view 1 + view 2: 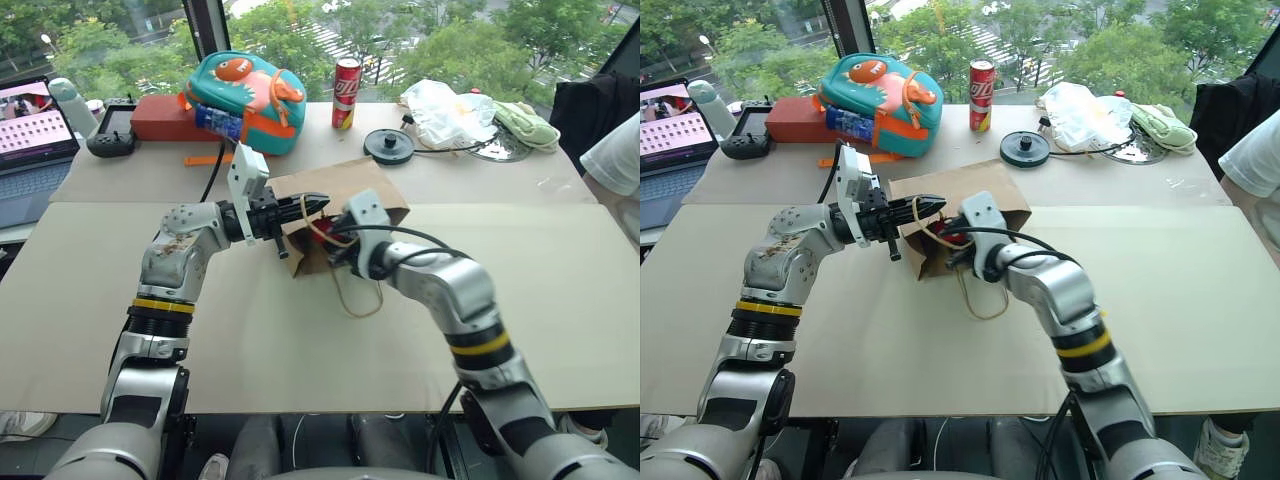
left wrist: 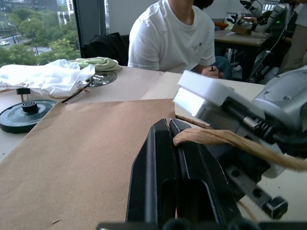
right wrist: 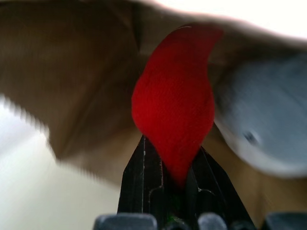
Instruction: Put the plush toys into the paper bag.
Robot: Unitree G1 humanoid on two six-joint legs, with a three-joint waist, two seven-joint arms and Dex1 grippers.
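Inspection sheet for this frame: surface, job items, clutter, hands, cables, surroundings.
Surface: tan table, bare in front.
Job's things: paper bag lying on its side, mouth toward the robot; red plush pepper at the mouth; grey-blue plush inside.
Clutter: dinosaur backpack, soda can, white plastic bag, black disc, controller.
Hands: left hand shut on the bag's cord handle; right hand shut on the pepper.
Cables: black cable running from the black disc.
Surroundings: laptop, seated person, windows.

Left gripper [image 1: 318, 204] was clamped tight, pointing level toward the right arm. Right gripper [image 3: 168, 165] (angled a bit downward) was pinched nearly closed, forearm stretched forward, both wrists close together.
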